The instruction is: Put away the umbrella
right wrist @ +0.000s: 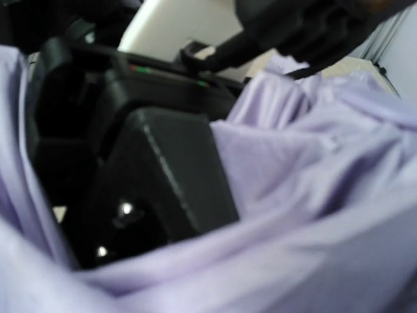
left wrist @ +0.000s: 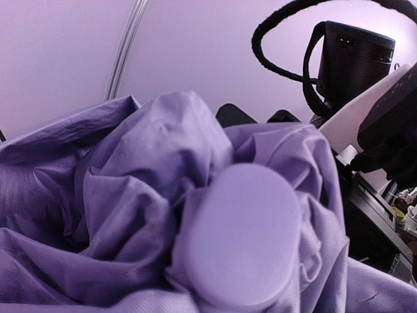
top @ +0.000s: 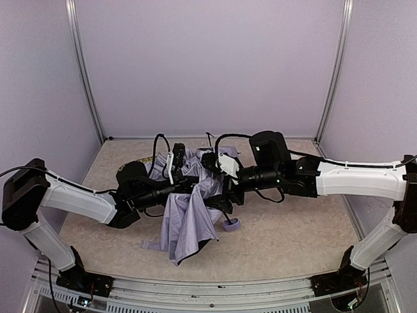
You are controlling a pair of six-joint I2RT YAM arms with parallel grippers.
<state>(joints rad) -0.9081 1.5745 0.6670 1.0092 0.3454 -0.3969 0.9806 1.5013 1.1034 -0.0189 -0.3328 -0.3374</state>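
Observation:
The umbrella (top: 186,218) is a crumpled mass of pale lavender fabric hanging between my two arms at the table's middle. Its small lavender handle (top: 231,225) is held above the table just right of the fabric. My left gripper (top: 193,186) reaches in from the left and is buried in the fabric. In the left wrist view the fabric (left wrist: 124,195) fills the frame around a rounded lavender cap (left wrist: 241,235), and my fingers are hidden. My right gripper (top: 218,192) reaches in from the right. Its wrist view shows blurred fabric (right wrist: 306,215) and the left arm's black body (right wrist: 150,176).
The beige table (top: 293,228) is closed in by pale walls with metal corner posts (top: 85,72). Black cables (top: 159,140) loop above both wrists. The two wrists nearly touch each other over the umbrella.

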